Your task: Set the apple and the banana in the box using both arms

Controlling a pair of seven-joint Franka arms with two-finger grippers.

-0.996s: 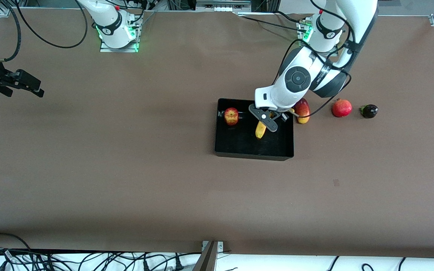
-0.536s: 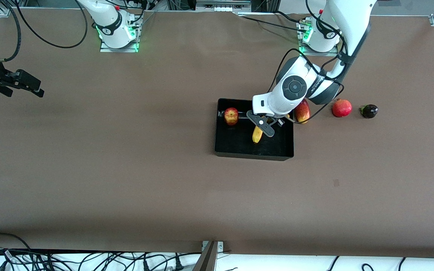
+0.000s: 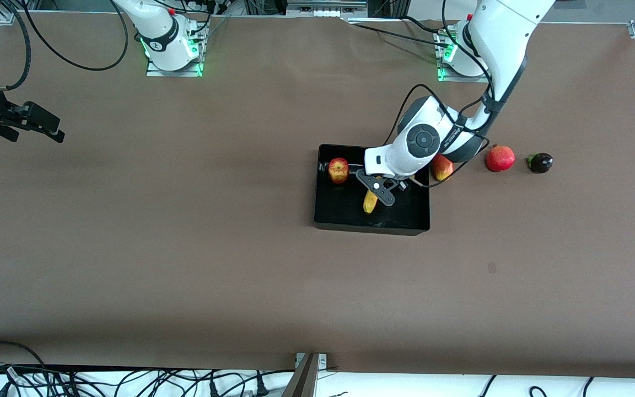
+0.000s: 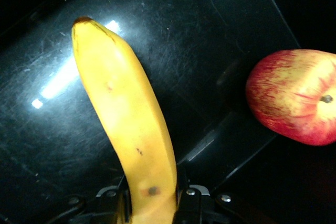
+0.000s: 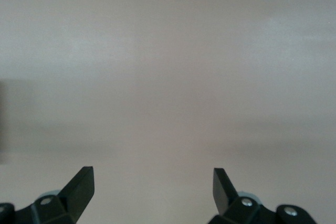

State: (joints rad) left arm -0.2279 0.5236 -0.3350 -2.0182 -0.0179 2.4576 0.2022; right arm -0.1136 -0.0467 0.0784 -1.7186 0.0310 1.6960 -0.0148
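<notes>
Left gripper clamps the curved yellow banana over the glossy black box. Only the left wrist view shows the banana's smooth, speckled skin and dark tip, with the mottled red-yellow apple beside it in the box. Right gripper waits over bare brown table, fingers spread wide

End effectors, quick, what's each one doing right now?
Left end effector: closed on the banana, over the box.
Right end effector: open, holding nothing.
</notes>
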